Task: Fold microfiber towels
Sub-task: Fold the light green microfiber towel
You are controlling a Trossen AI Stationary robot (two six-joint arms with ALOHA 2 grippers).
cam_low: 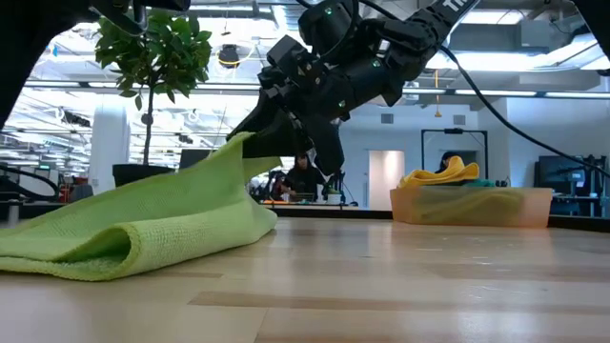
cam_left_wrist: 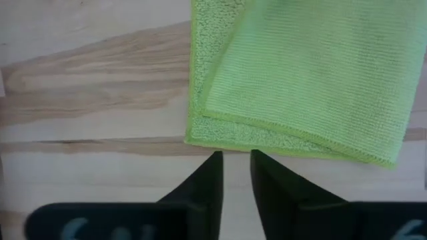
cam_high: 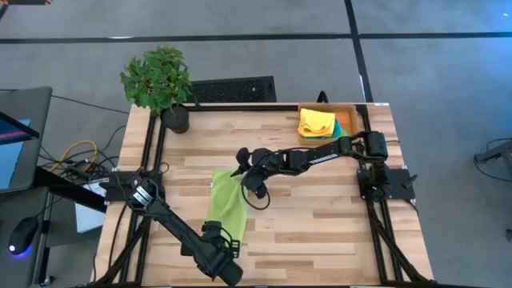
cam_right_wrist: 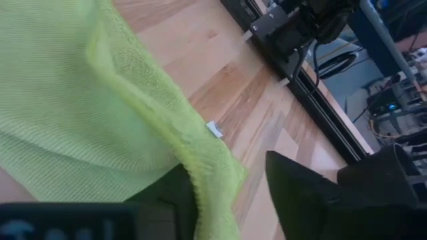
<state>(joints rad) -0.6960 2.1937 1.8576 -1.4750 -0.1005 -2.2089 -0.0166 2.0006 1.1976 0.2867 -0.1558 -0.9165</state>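
Tabletop (cam_high: 320, 232) of pale wooden planks fills the middle of the high view, edged by dark rails. The two dark arms come next in size. The left arm runs from its base at the left edge down toward the near edge, and the right arm reaches from its base at the right side toward the centre.

A potted plant (cam_high: 158, 80) stands at the far left corner. A shallow orange tray (cam_high: 349, 109) sits at the far right corner, holding a yellow towel (cam_high: 316, 122) with a teal towel (cam_high: 339, 126) just showing beside it.

A lime green towel (cam_high: 226, 202) lies left of centre, folded over into a long narrow strip. In the low view its near part rests flat on the wood in a doubled roll, while its far end rises in a slope up to the right end effector (cam_low: 291, 143).

The right end effector (cam_right_wrist: 230, 183) is at that raised far end. Its fingers stand apart, with the hemmed edge of the cloth draped over one finger (cam_right_wrist: 170, 193) and the other finger clear of the fabric; it is open, not clamped on the towel.

The left end effector (cam_left_wrist: 235, 160) hovers just short of the near folded edge of the same towel. Its two fingertips stand a narrow gap apart, with bare wood between them and nothing gripped.
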